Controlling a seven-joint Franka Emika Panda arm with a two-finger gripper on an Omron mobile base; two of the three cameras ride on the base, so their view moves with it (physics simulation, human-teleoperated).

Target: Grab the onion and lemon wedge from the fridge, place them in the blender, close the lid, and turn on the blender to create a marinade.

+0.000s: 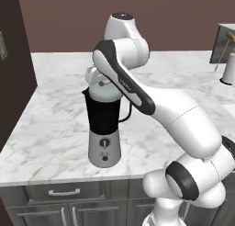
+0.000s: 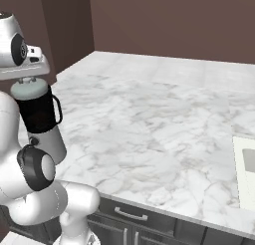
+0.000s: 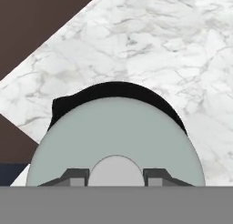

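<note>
Nearest to me, below the counter's front edge, I see dark grey cabinet fronts with a slim metal drawer handle (image 1: 64, 192). Above them runs the white marble counter (image 1: 55, 128), grey-veined and polished, with the blender (image 1: 105, 128) standing close to its near edge. Its base is a tapered silver-grey cone with a small black knob (image 1: 105, 142) facing me; the jar above is nearly black, smooth, with a looped side handle (image 1: 127, 111) on its right.

The lid (image 3: 116, 132), a flat pale grey disc, is held off-centre over the jar, not yet seated on its rim. From the hand camera I see the gripper (image 3: 116, 176) straight over it, its two dark fingers on either side of the rounded knob at the lid's middle, gripping that knob.

Farther right on the counter stands a pale cup-like holder (image 1: 229, 69) with a wooden utensil standing behind it. Beyond rises a plain matte brown wall (image 2: 174, 20).
</note>
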